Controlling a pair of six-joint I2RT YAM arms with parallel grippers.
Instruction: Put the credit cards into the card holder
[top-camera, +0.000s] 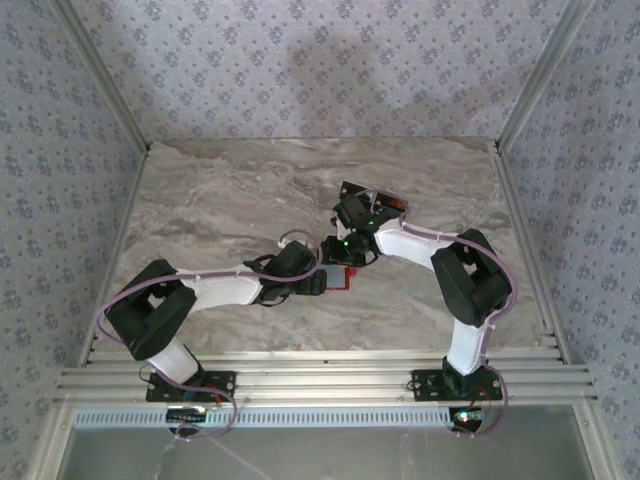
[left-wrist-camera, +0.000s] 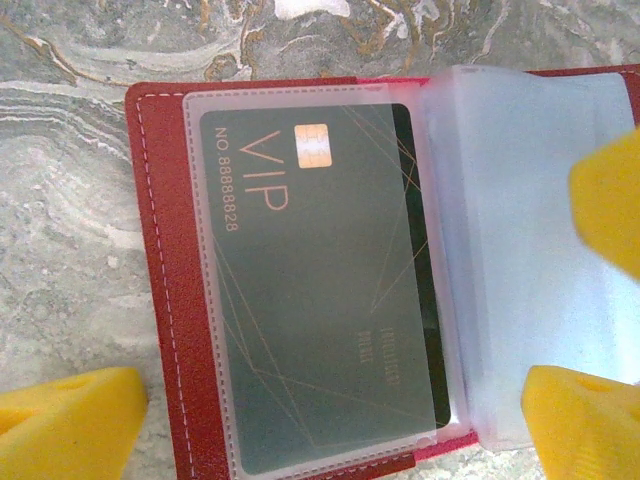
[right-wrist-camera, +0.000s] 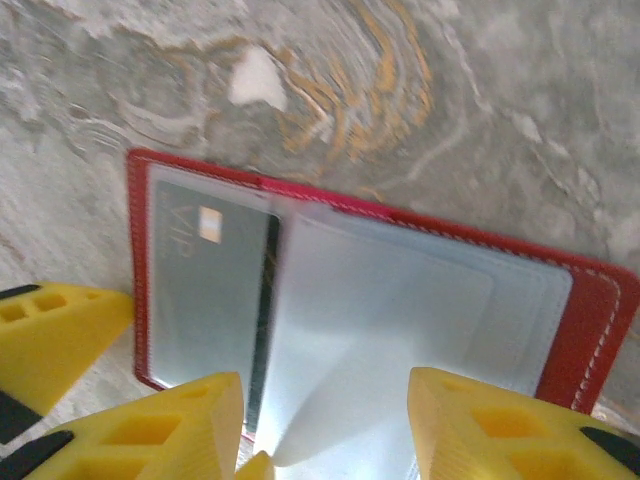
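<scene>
While a frosted sleeve (left-wrist-camera: 192, 300) covers the credit card (left-wrist-camera: 320, 300), its print blurs.

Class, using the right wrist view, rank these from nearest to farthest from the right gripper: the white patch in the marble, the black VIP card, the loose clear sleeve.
1. loose clear sleeve: reaches down between the right gripper fingers.
2. black VIP card: to the left, pocketed in the card holder.
3. white patch: on the table, beyond the holder, at the top.
</scene>
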